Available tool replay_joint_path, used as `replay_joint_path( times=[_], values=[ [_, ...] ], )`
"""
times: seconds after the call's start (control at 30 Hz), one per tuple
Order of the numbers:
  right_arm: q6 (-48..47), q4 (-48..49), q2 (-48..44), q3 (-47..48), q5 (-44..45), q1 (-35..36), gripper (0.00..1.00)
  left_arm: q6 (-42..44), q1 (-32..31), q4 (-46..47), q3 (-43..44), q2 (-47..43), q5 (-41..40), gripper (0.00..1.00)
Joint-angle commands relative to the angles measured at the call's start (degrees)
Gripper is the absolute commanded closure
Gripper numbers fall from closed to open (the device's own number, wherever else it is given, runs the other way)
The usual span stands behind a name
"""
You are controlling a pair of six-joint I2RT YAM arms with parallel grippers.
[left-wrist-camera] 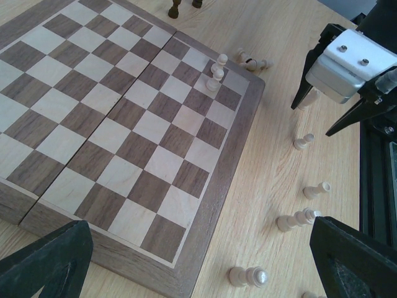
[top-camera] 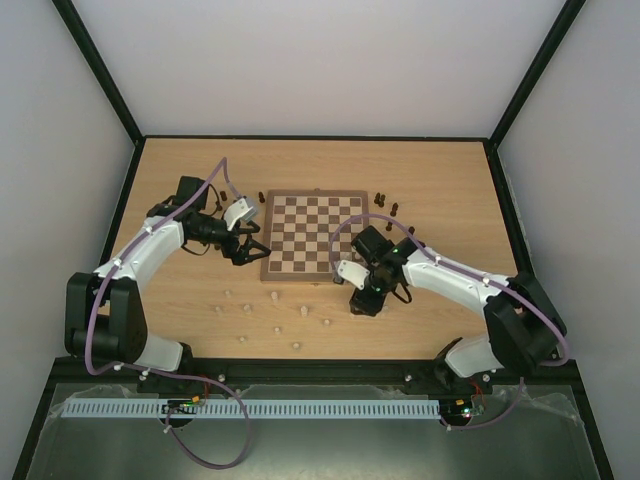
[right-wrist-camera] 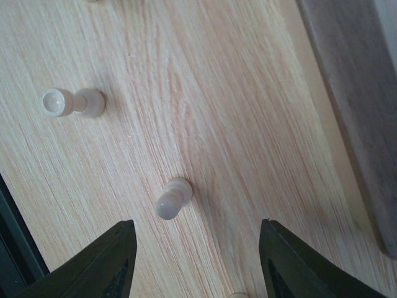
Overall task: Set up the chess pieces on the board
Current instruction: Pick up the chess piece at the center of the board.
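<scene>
Chess pieces are found mostly off the board. From overhead, pale ones are seen scattered over the tabletop on the board's near side, and dark pieces are grouped off its far right corner. Only the left wrist view shows two pale pieces stood on squares at the board's near right corner, and a seam running across the checks. A toppled piece is also seen there, lying on its side on the tabletop.

The left end effector is held wide open at the board's left edge, gripping nothing. The right wrist view alone shows a pale pawn between the parted fingers of the right end effector. The pawn is touched by neither finger, so that end effector is open.

The board is made of dark and cream wooden checks within a brown rim. The tabletop is of light, streaked wood grain. The pieces are turned, with round heads, and the fingers are black and wedge-shaped.
</scene>
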Motion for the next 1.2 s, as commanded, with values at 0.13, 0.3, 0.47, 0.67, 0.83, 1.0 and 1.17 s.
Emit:
replay_joint_path(
  times=[0.13,0.3,0.47,0.67,0.83,1.0,1.17],
  values=[
    [0.0,-0.8,2.5,-0.3,-1.8,1.8,0.52,1.2,0.2,-0.5,0.1,0.9,1.4,0.01],
    [0.1,-0.5,3.1,-0.7,-2.3,2.5,0.57,1.4,0.2,-0.5,0.1,1.2,1.4,0.01],
    [0.3,0.0,4.0,-0.8,-2.3,2.7,0.62,1.5,0.2,-0.5,0.0,1.2,1.3,0.01],
    [0.6,0.9,5.2,-0.8,-2.4,3.2,0.65,1.4,0.2,-0.6,0.0,1.0,1.4,0.01],
    [0.7,1.2,6.1,-0.7,-2.2,3.6,0.69,1.3,0.2,-0.6,0.0,1.0,1.4,0.01],
    [0.9,1.6,7.0,-0.6,-1.2,3.8,0.72,1.4,0.3,-0.6,-0.1,0.9,1.3,0.01],
    [1.2,1.6,7.6,-0.4,-0.2,3.8,0.79,1.3,0.3,-0.6,-0.1,0.8,1.4,0.01]
  ],
)
